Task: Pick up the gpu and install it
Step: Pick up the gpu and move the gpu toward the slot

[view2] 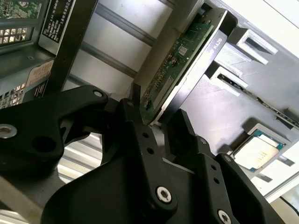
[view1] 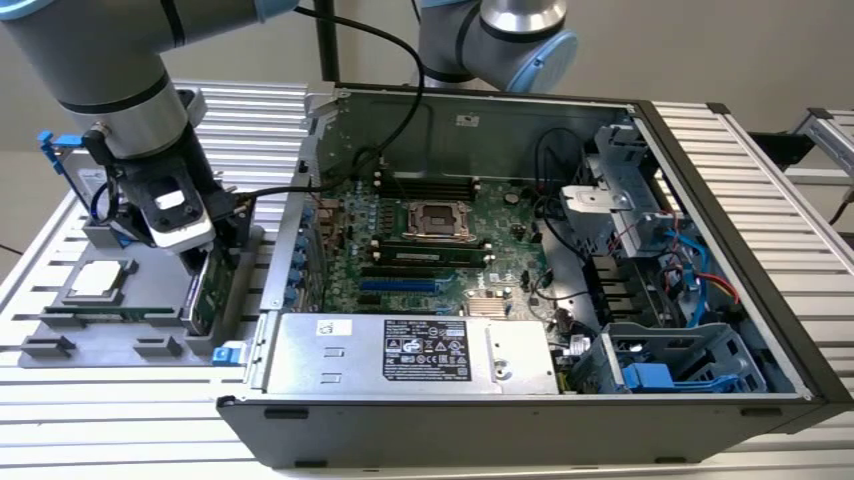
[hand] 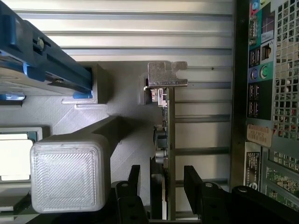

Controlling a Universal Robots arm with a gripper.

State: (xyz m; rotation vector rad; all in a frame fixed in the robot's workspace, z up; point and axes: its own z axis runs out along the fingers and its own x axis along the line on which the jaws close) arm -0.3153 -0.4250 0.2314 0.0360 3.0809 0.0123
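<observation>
Black fingers (hand: pixel 192 186) of the pincer (hand: pixel 163 170) stand one on each side of the gpu (hand: pixel 166 133). In the first wrist view a thin gap shows between each finger and the card, so the pincer is narrowly open around it and not clamped.

The gpu stands on its long edge in a slot of the gray tray (view1: pixel 54 300), directly under the pincer. Its long axis lies level and runs square across the line on which the fingers close, so I judge a squeeze would land on the two flat faces. The silver bracket (hand: pixel 164 77) caps the end that points away from the fingers.

The black cooler faces the finger on the side of the processor chip (view2: pixel 258 151). The green board faces the other finger, and the open computer case (view1: pixel 534 400) sits beyond that finger, just beside the tray.
</observation>
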